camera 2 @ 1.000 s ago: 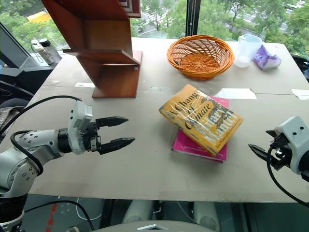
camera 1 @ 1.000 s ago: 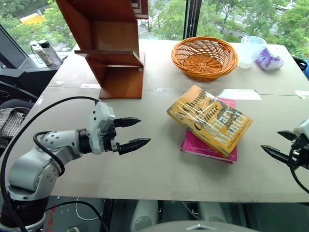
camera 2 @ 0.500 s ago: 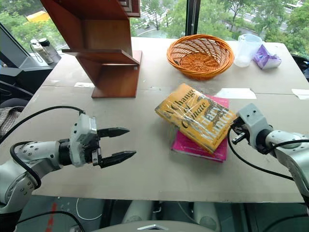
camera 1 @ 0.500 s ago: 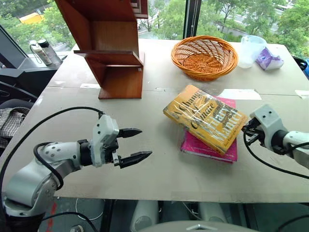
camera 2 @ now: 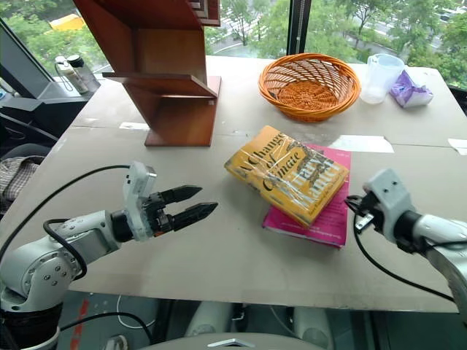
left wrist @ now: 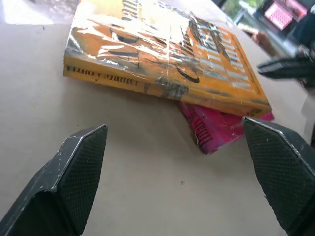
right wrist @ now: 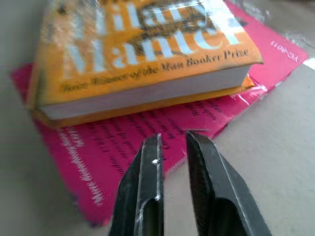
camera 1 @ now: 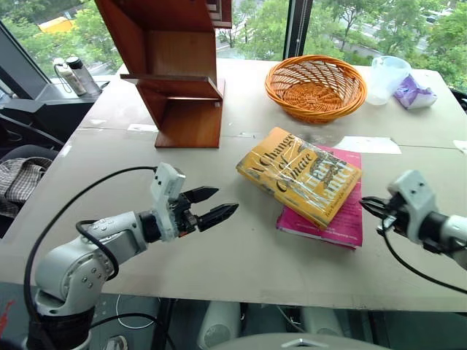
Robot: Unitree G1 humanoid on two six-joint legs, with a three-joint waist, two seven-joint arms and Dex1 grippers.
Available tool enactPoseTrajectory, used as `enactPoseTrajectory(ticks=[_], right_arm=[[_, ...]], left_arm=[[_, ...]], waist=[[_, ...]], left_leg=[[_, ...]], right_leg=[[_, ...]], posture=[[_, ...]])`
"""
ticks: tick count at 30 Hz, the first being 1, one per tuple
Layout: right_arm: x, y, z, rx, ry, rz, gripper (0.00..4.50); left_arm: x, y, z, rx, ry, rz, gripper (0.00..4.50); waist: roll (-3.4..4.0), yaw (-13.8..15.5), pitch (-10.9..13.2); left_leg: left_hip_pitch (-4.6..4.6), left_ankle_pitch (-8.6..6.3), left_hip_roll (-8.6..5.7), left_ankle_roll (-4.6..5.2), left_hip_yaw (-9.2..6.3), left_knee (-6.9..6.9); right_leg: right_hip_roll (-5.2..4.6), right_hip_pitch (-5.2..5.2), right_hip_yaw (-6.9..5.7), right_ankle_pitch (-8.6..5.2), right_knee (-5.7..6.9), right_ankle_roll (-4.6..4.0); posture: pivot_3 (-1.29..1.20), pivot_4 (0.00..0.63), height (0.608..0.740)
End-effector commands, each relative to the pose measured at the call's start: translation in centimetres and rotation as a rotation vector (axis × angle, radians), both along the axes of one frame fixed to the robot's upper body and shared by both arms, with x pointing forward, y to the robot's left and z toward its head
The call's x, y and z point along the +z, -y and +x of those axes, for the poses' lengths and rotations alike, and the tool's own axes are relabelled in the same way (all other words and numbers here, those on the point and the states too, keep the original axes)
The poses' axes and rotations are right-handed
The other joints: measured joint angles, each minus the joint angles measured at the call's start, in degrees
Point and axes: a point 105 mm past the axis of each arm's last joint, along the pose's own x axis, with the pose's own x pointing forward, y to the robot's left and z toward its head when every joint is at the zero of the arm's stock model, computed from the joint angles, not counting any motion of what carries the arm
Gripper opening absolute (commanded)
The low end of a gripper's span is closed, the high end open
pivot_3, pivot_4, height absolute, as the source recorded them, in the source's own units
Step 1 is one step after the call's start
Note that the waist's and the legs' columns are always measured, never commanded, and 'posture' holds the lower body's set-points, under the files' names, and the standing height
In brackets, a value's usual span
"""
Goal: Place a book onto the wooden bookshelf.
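My head's twin eyes look forward and down across the table point(camera 1: 241, 262); my left wrist camera faces right, low and near the yellow book point(left wrist: 162, 59), and my right wrist camera faces left, sharing it close-up.

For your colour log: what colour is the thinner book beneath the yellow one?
Magenta-pink, clearest in the right wrist view.

Office or lab upstairs, grey worktop point(camera 1: 241, 255) by tall windows point(camera 1: 343, 22) over treetops, office chair point(camera 1: 18, 157), loose cables point(camera 1: 124, 321)

Wicker basket point(camera 1: 314, 87), pink book point(camera 1: 343, 216), jug point(camera 1: 385, 78)
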Motion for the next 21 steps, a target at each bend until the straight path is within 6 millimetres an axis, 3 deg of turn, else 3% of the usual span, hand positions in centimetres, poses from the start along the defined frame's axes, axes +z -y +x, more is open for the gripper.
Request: enactPoseTrajectory(ticks=[1,6,11,15,21], right_arm=[[3.6,-0.8,-3.0,0.144,0.159,0.081,2.15],[4.2,-0.1,-4.2,0.17,0.206,0.092,4.45],[4.2,-0.3,-4.4,0.194,0.192,0.069,4.45],[4.9,-0.8,-5.1,0.205,0.199,0.079,4.45],[6.2,-2.1,-5.8,0.223,0.218,0.132,4.45]], left_arm=[[-0.6,1.2,0.3,0.002,-0.18,-0.127,4.5],[-1.4,3.1,2.4,0.076,-0.349,-0.269,4.5],[-1.7,4.7,4.9,0.187,-0.492,-0.415,4.5],[-2.2,7.2,6.3,0.227,-0.607,-0.519,4.5],[-1.7,9.8,7.8,0.235,-0.663,-0.586,4.5]], waist=[[-0.04,-0.6,0.0],[-0.08,-0.9,0.0],[-0.09,-0.7,0.0],[-0.09,-0.3,0.0],[-0.13,0.1,0.0]], left_leg=[[0.02,0.0,0.02,0.0,-0.01,0.01],[0.9,-0.15,0.03,-0.25,-0.11,0.03],[0.81,-0.06,-0.03,-0.11,-0.15,0.03],[0.77,-0.01,-0.12,-0.02,-0.11,-0.05],[0.76,-0.01,-0.18,-0.01,-0.06,-0.04]], right_leg=[[0.01,0.01,-0.03,0.0,0.01,0.01],[-0.16,0.71,0.02,-0.11,0.04,-0.3],[-0.25,0.71,0.25,-0.03,0.04,-0.44],[-0.09,0.68,0.33,0.07,0.01,-0.66],[-0.05,0.69,0.34,0.07,-0.04,-0.64]], posture=[[0.0,0.15,0.733],[0.0,0.15,0.733],[0.0,0.15,0.733],[0.0,0.15,0.733],[0.0,0.15,0.733]])
